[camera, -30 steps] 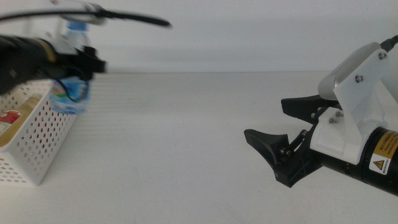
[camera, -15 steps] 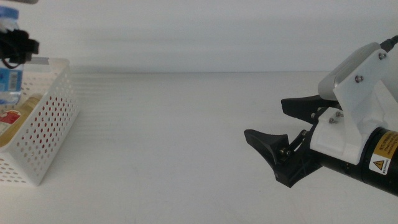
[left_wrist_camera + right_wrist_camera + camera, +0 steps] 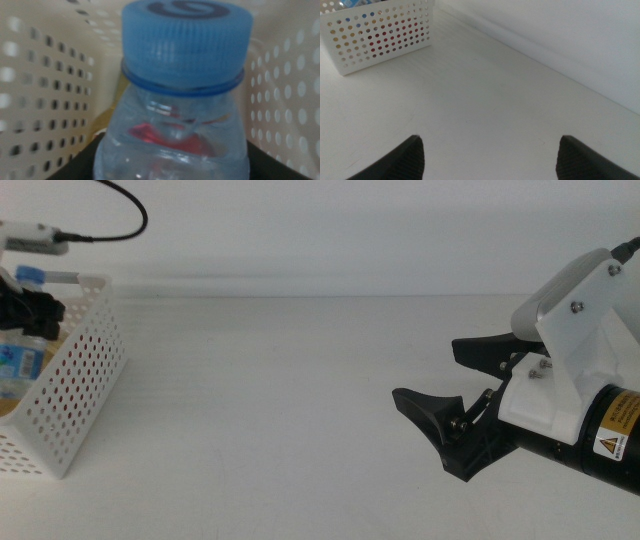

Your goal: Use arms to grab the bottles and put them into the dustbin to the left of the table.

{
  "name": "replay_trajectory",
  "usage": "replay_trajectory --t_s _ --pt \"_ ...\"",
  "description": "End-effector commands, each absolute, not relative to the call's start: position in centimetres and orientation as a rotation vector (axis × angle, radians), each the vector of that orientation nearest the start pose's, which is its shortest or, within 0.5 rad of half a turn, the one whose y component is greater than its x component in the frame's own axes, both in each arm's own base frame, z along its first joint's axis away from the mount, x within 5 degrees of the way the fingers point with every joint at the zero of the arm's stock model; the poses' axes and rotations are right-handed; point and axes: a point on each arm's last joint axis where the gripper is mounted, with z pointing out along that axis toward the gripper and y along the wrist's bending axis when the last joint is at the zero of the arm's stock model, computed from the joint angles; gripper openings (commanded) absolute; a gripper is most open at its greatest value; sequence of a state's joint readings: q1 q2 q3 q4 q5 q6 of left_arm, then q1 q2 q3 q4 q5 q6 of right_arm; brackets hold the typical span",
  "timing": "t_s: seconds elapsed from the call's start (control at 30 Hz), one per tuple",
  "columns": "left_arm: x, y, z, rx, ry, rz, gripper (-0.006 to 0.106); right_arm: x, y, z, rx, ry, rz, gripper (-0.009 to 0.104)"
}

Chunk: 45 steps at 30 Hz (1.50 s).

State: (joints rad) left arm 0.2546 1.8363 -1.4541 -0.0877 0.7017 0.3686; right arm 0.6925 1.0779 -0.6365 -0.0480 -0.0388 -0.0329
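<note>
**One water bottle held inside the basket, right hand waiting open**

Nearest the middle camera, the right hand [image 3: 450, 405] hangs well above the white desk [image 3: 280, 400] at the right side, its two dark jaws spread wide with nothing between them; its own wrist view shows the same two jaw tips far apart over bare desk, with the basket far off across the surface; one yellow warning sticker [image 3: 606, 445] shows on that arm.

Farther back, at the left edge, stands the one dustbin [image 3: 75, 395], a white perforated basket; the left hand [image 3: 30, 310] hangs over its open top, closed on the one small water bottle [image 3: 175, 125] with the blue cap [image 3: 186, 42]; the left wrist view shows the bottle upright between the two dark jaws, the basket's holed walls on either side of it.

Through the clear plastic of that bottle something red and something yellowish show lower in the basket; what they are cannot be told; one black cable [image 3: 115, 205] loops above the left arm.
</note>
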Motion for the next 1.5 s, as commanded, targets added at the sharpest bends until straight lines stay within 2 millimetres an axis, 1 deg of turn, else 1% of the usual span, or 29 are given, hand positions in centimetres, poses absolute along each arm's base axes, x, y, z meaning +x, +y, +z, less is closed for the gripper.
replay_trajectory --t_s 0.0,0.07,0.1,0.2,0.27,0.37,0.4,0.43,0.53,0.6,0.7,0.77,0.87,0.97,1.07,1.23,1.37,1.47 --pt "39.8 9.8 29.2 0.07 2.423 0.176 -0.003 17.7 14.8 31.4 -0.694 1.655 0.436 0.071" --pt "39.9 9.8 28.7 0.073 2.44 0.172 0.002 17.7 14.8 31.4 -0.694 1.655 0.436 0.071" --pt "40.0 9.8 28.5 0.075 2.444 0.173 0.007 17.7 14.8 31.4 -0.694 1.655 0.436 0.071" --pt "40.0 9.9 28.6 0.087 2.442 0.192 0.027 17.7 14.8 31.4 -0.694 1.655 0.436 0.071" --pt "40.0 9.9 28.6 0.108 2.441 0.2 0.047 17.7 14.8 31.4 -0.694 1.655 0.436 0.071" --pt "40.0 9.9 28.6 0.124 2.441 0.2 0.079 17.7 14.8 31.4 -0.694 1.655 0.436 0.071" --pt "40.0 9.9 28.6 0.123 2.441 0.198 0.087 17.7 14.8 31.4 -0.694 1.655 0.436 0.071" --pt "40.0 9.8 28.6 0.116 2.438 0.192 0.091 17.7 14.8 31.4 -0.694 1.655 0.436 0.071" --pt "39.7 9.6 29.4 0.095 2.419 0.174 0.09 17.7 14.8 31.4 -0.694 1.655 0.436 0.071" --pt "39.2 9.5 30.5 0.095 2.397 0.181 0.09 17.7 14.8 31.4 -0.694 1.655 0.436 0.071" --pt "38.2 9.2 32.4 0.103 2.365 0.191 0.09 17.7 14.8 31.4 -0.694 1.655 0.436 0.071" --pt "37.2 8.8 34.1 0.107 2.333 0.193 0.09 17.7 14.8 31.4 -0.694 1.655 0.436 0.071" --pt "35.9 7.5 36.6 0.127 2.261 0.165 0.09 17.7 14.8 31.4 -0.694 1.655 0.436 0.071" --pt "34.4 5.7 39.1 0.187 2.182 0.146 0.09 17.7 14.8 31.4 -0.694 1.655 0.436 0.071" --pt "33.2 3.6 41.1 0.257 2.106 0.107 0.09 17.7 14.8 31.4 -0.694 1.655 0.436 0.071" --pt "31.0 -0.4 43.7 0.4 1.991 0.031 0.09 17.7 14.8 31.4 -0.694 1.655 0.436 0.071" --pt "29.6 -3.5 44.8 0.499 1.916 -0.012 0.09 17.7 14.8 31.4 -0.694 1.655 0.436 0.071" --pt "28.0 -5.4 45.2 0.478 1.828 -0.052 0.09 17.7 14.8 31.4 -0.694 1.655 0.436 0.071"
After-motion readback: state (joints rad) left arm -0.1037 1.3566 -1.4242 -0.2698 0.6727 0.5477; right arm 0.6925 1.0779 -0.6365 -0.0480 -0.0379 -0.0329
